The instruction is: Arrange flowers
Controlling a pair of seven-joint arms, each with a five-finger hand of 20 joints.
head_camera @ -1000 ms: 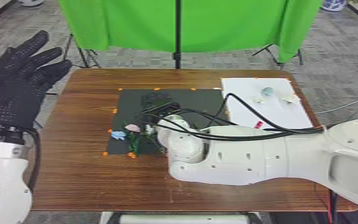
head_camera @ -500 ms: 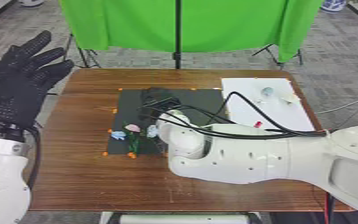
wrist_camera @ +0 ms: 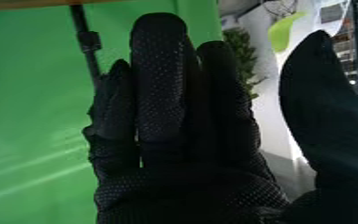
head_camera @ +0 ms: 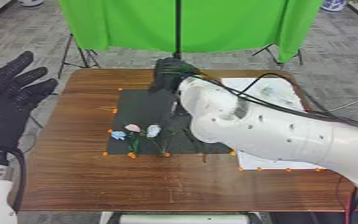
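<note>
Since the earlier frame we have moved our right robot hand (head_camera: 171, 75) to the tabletop's (head_camera: 82, 180) far edge; our left robot hand (head_camera: 7, 102) has drawn nearer us. Both are partly open. We see the blue flower (head_camera: 119, 135), pink flower (head_camera: 133, 128) and pale flower (head_camera: 153, 130) side by side on the dark mat (head_camera: 135, 107).

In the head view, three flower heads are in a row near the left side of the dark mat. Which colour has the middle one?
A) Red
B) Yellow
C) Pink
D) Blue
C: the pink flower head is between the blue flower head on its left and the pale blue flower head on its right, on the dark mat.
</note>
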